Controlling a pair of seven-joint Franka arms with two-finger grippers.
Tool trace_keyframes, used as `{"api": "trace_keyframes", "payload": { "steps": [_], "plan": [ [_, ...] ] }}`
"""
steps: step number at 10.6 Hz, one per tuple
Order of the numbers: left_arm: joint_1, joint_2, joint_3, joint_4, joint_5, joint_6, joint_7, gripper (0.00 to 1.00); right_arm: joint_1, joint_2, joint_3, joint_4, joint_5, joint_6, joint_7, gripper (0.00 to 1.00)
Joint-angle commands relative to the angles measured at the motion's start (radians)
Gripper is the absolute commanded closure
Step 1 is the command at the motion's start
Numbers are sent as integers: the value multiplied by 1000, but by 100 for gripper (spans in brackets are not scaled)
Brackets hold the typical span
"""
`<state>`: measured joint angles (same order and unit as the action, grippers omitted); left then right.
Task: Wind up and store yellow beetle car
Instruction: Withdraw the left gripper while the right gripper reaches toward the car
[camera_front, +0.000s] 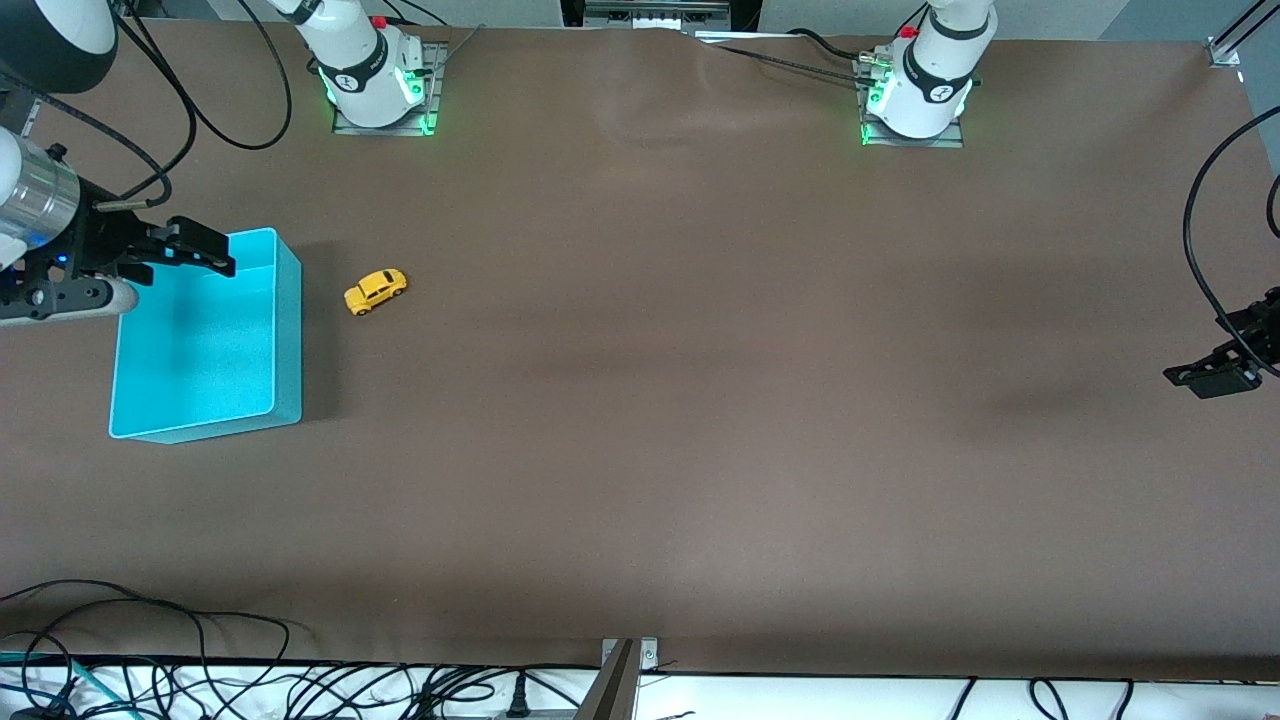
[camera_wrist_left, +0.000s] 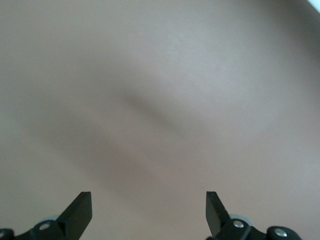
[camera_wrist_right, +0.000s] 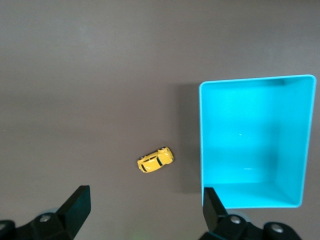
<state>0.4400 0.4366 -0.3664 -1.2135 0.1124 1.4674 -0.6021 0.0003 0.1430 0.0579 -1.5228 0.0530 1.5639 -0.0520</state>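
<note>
Front view shows you're basically at the start: yellow beetle car (camera_front: 376, 291) sits on its wheels on the brown table (camera_front: 700, 400), just beside the cyan bin (camera_front: 290, 330) but apart from it, toward the right arm's end of the table. Bin looks empty in the front view & right wrist view, so nothing is stored yet. Whether the car has been wound, you can't tell from these shots; judging by where things lie, assume not.

Right gripper (camera_front: 190, 255) hangs up in the air over the bin's rim, jaws spread wide, holding nothing. Right wrist view has the car (camera_wrist_right: 155, 160) and bin (camera_wrist_right: 255, 140) both below it, w/ the car between the fingertips' lines.

Left gripper (camera_front: 1215, 375) is over bare table at the left arm's end, well apart from the car, jaws released & empty; it's moving. Left wrist view shows only tabletop.

Left for you, as I judge it: grasp car, wind it (prob. pull-back on the table or w/ the second arm), then drop it in the bin. All steps outstanding.
</note>
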Motion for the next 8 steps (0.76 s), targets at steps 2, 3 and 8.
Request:
{"api": "trace_keyframes", "payload": {
  "steps": [2,3,8],
  "plan": [
    [-13,-39,-11,15,-13,-22,126,0,15,17,19,-32,38,40,-22,0],
    [-21,-56,-11,14,-8,-24,162,0,-3,3,57,-86,38,80,-50,0],
    [-20,-95,-3,-9,-22,-27,314,0,-117,-91,172,-365,30,198,-384,0]
  ]
}}
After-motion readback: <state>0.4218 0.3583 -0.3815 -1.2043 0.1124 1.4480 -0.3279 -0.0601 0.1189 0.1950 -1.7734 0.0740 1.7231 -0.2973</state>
